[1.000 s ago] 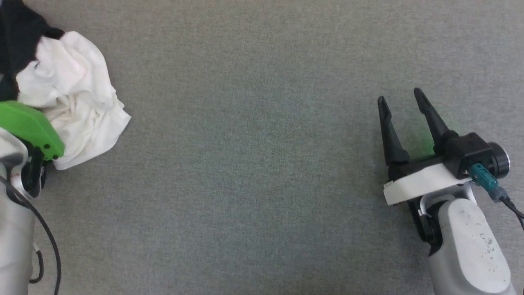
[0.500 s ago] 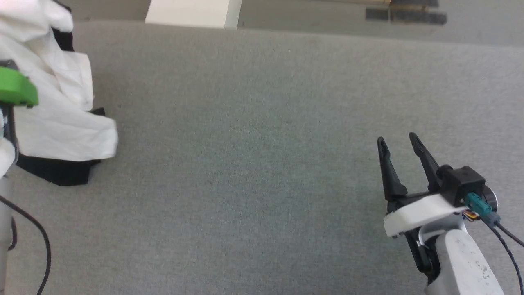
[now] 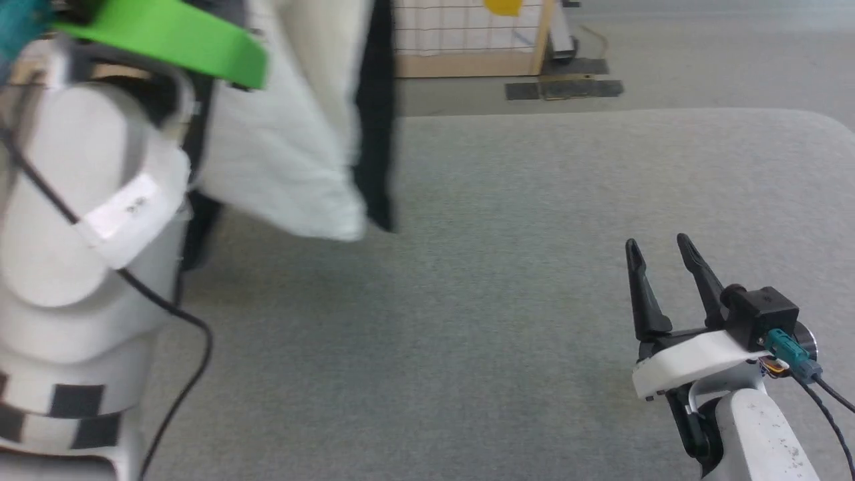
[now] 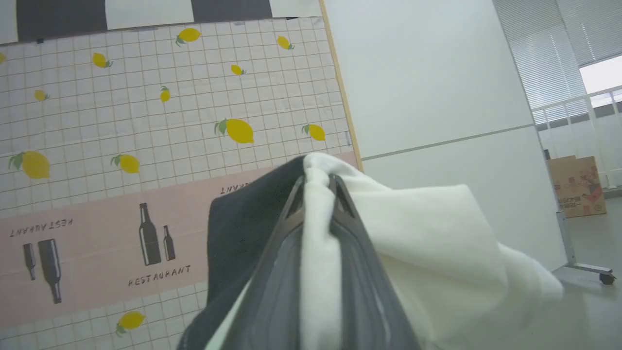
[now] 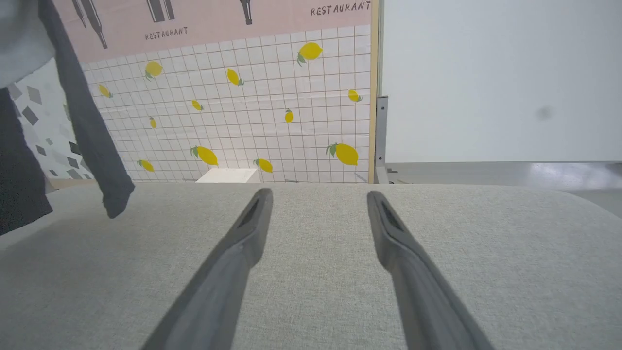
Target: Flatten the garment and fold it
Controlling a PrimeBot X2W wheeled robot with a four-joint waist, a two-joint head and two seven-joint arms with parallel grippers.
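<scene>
The left pincer (image 4: 318, 177) is closed tight on a fold of the garment (image 3: 294, 153); in the left wrist view its two dark fingers (image 4: 272, 272) pinch white cloth between them, with black cloth bunched against the left finger and more white cloth spilling off to the right. In the head view the left arm (image 3: 73, 200) stands high at the left edge, its green cover (image 3: 167, 33) at the top. The garment hangs down from there as a white panel with a black strip along its right side, lifted above the grey cloth-covered bench (image 3: 501, 267). The right wrist view shows a black sleeve dangling at its left edge over the far left part of the bench; whether its tip or the dark cloth beside it touches the surface cannot be told. The right pincer (image 3: 656, 240) is wide open and holds nothing. It sits low over the bench at the lower right of the head view, well apart from the garment, fingers pointing away from the robot. A black cable (image 3: 167, 307) loops down the left arm. Beyond the bench stands a screen (image 5: 243, 121) printed with lemons on a grid and the word RESTAURANT, next to a plain white wall (image 4: 437, 73), and a cardboard box (image 4: 578, 187) stands far off at the right of the left wrist view
</scene>
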